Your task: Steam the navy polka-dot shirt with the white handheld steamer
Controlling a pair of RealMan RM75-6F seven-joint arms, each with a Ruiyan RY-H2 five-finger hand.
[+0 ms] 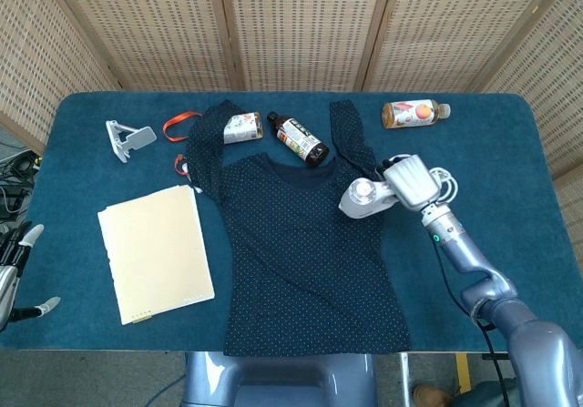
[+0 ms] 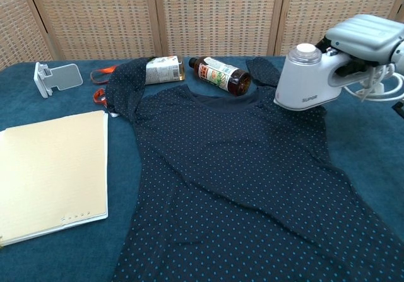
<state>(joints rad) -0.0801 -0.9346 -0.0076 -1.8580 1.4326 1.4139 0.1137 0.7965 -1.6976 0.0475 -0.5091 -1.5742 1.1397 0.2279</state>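
The navy polka-dot shirt [image 1: 301, 243] [image 2: 240, 187] lies flat in the middle of the blue table, collar toward the far side. My right hand [image 1: 414, 181] [image 2: 366, 39] grips the handle of the white handheld steamer [image 1: 363, 198] [image 2: 306, 77], held just above the shirt's far right shoulder with its head pointing left. A white cord [image 1: 442, 181] loops behind the hand. My left hand [image 1: 14, 270] shows only at the left edge of the head view, off the table, fingers apart and holding nothing.
A cream folder [image 1: 155, 252] [image 2: 50, 171] lies left of the shirt. Past the collar lie a dark bottle [image 1: 298, 139] [image 2: 221, 75] and a small bottle [image 1: 242, 127] [image 2: 165, 69]. An orange juice bottle [image 1: 414, 113] lies at the far right, a white stand [image 1: 127, 139] and an orange strap [image 1: 179, 127] at the far left.
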